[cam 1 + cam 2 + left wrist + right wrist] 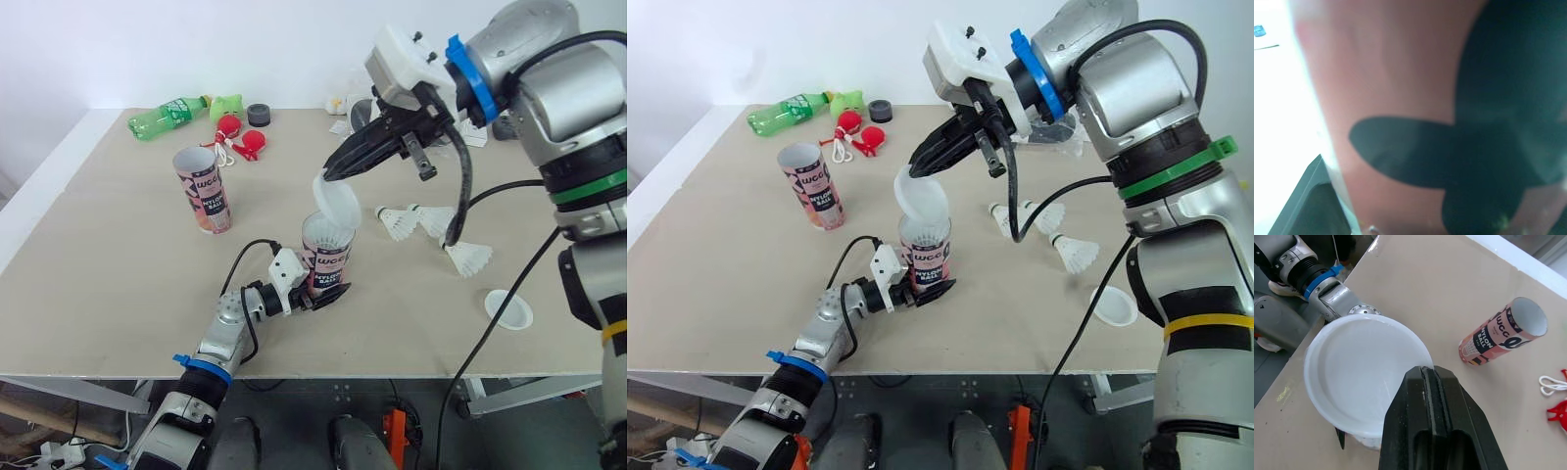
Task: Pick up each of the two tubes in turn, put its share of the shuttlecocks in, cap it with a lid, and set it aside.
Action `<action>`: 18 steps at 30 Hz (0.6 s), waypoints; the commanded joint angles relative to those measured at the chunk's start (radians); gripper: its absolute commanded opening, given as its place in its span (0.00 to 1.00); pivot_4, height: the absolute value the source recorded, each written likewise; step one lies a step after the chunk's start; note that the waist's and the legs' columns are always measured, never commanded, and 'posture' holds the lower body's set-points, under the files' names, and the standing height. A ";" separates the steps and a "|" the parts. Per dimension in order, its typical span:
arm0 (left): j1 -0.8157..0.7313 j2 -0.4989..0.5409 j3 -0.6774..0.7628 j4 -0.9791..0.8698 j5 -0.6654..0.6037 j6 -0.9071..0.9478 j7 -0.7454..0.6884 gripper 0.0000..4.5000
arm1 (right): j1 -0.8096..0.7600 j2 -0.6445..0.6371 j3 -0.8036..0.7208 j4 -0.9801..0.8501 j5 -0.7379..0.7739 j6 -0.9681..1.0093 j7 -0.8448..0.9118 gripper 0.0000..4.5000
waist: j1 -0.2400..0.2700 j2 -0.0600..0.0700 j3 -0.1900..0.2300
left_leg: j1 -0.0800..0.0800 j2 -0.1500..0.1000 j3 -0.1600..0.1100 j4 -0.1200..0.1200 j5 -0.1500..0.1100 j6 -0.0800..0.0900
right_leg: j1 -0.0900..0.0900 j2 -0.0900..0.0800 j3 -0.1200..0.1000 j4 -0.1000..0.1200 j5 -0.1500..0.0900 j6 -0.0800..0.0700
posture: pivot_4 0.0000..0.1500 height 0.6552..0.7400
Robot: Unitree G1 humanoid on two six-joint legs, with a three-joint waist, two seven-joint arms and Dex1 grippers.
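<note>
A pink tube (326, 262) stands upright at the table's front middle, with my left gripper (318, 292) shut on its lower part; up close, its pink wall (1400, 88) has black print. Just over the tube's mouth hangs a white lid (336, 203), tilted, and my right gripper (328, 176) is shut on its rim. From the right wrist the lid (1361, 372) covers the tube's mouth. The second tube (203, 189) stands open and upright at the left. Three white shuttlecocks (436, 222) lie to the right of the held tube.
Another white lid (508, 309) lies near the front right edge. At the back left lie a green bottle (168, 116), red objects (240, 137) and a black roll (259, 115). A black cable (460, 206) hangs from my right arm over the shuttlecocks.
</note>
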 commanded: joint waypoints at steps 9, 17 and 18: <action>0.026 0.005 -0.026 0.018 0.029 0.019 0.000 0.76 | -0.001 0.068 0.060 0.083 -0.180 -0.193 0.038 0.01 | 0.000 0.000 0.000 | 0.000 0.000 0.000 0.000 0.000 0.000 | 0.000 0.000 0.000 0.000 0.001 0.001 | 1.00 1.00; 0.036 0.005 -0.029 0.007 0.029 0.025 0.000 0.76 | 0.011 0.053 0.093 0.090 -0.185 -0.217 0.038 0.01 | -0.001 0.000 0.000 | 0.000 0.000 0.000 -0.001 0.000 0.000 | 0.000 0.000 0.000 0.000 0.000 0.001 | 1.00 1.00; 0.034 0.004 -0.029 0.009 0.030 0.025 0.001 0.76 | 0.016 0.055 0.094 0.091 -0.191 -0.221 0.038 0.01 | -0.001 0.000 0.000 | 0.000 0.000 0.000 -0.001 0.000 0.000 | 0.000 0.000 0.000 0.000 0.000 0.002 | 1.00 1.00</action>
